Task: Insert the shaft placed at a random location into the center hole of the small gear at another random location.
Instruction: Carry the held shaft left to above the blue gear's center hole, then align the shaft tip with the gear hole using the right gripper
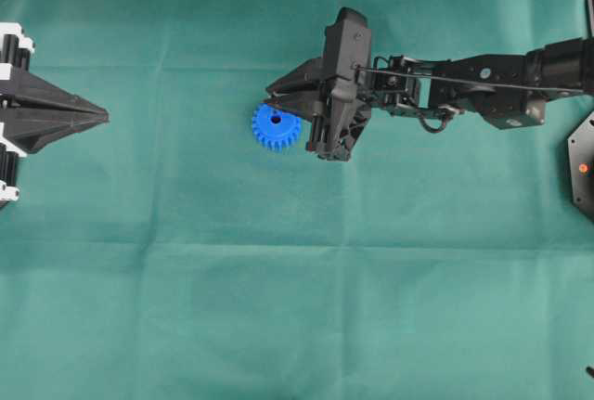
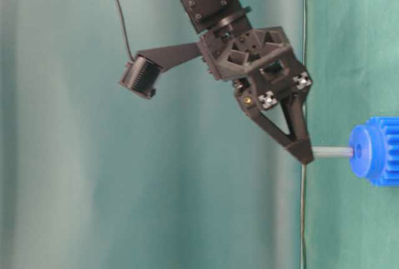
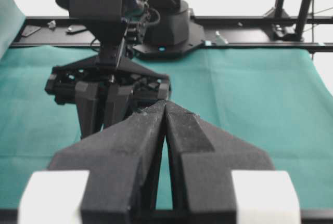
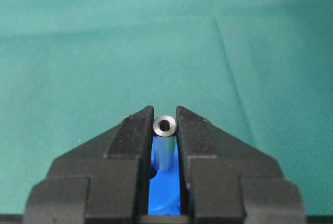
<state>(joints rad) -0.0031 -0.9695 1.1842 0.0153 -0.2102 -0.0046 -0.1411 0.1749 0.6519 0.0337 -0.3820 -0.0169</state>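
The shaft (image 4: pixel 164 148) is pinched in the right claw (image 4: pixel 165 130) with its lower end beside the small gear's (image 2: pixel 376 151) center hole (image 1: pixel 276 119), so insertion is yet to begin, and a shift over the hole is called for next

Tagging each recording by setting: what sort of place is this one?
Probably a lab robot bench, not a home or factory. A green cloth covers the table, two black arms face each other across it, their bases on a black frame, and the only workpieces are a blue gear and shaft.
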